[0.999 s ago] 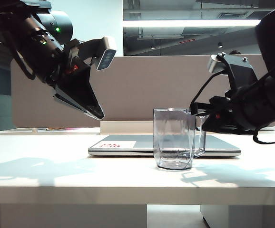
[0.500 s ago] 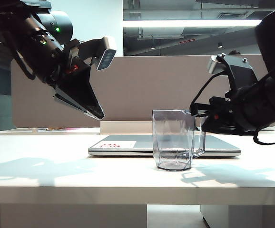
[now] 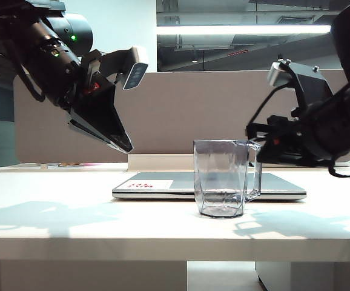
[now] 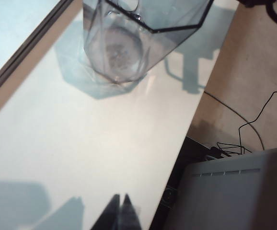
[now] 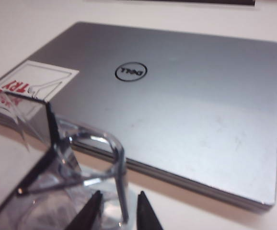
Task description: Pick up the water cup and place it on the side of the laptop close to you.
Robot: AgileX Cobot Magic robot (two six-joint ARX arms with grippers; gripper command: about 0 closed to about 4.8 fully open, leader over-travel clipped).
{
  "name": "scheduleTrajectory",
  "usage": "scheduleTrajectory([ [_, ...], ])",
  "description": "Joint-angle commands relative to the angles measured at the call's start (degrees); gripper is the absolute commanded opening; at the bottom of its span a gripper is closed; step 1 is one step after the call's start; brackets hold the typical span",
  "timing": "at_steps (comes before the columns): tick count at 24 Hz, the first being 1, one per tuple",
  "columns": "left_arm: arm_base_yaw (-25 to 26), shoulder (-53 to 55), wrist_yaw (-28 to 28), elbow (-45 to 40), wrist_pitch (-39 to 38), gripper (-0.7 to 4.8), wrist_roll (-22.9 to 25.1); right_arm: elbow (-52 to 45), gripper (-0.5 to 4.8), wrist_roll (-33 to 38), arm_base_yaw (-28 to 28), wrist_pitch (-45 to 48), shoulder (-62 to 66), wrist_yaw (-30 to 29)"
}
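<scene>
Right claw: only the two dark finger tips showed in the right wrist view, standing apart on either side of the mug's handle; whether either tip touched the handle could not be made out. In the exterior view that claw's tips were lost behind the dark arm body at the right, level with the mug's rim.

Left claw: tips pressed together, holding nothing, cut off at the frame edge in the left wrist view. In the exterior view it hung high at the left, tilted down, well apart from the mug.

The transparent grey-tinted faceted plastic mug stood upright on the white table, just in front of the thin silver-grey closed laptop, on the side nearer the camera, toward the laptop's right half. Angular handle pointed right. Tapered sides, dark rim line, round base seen through the wall from above. Rim cut off in both wrist views.

Laptop lid carried a small round logo and a white sticker with red print, the print partly hidden behind the mug's rim
</scene>
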Motion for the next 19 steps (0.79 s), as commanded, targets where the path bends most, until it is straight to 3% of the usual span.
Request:
scheduleTrajectory([
  [1,-0.04,-0.28,0.24,0.11,-0.33,-0.06,0.04,-1.81,1.15,0.17,0.00,0.42,-1.38,-0.09],
  [8,-0.04,-0.28,0.35,0.11,-1.14,-0.06,0.04,-6.27,1.06,0.39,0.00,0.42,-6.40,0.11],
  [11,-0.04,-0.28,0.42,0.11,-1.66,-0.06,0.02,-8.48,0.01,0.66,0.00,0.44,-11.10,0.13],
  [12,-0.04,-0.28,0.44,0.11,-1.81,-0.06,0.02,-9.22,-0.08,0.66,0.00,0.48,-12.70,0.46],
  [14,-0.07,-0.28,0.85,0.09,-2.54,-0.06,0.02,-12.28,-0.09,0.63,-0.02,0.11,-19.58,4.76],
  [19,-0.07,-0.31,0.87,0.04,-3.43,-0.06,0.02,-16.11,-0.09,0.59,-0.09,-0.26,-26.60,8.52],
])
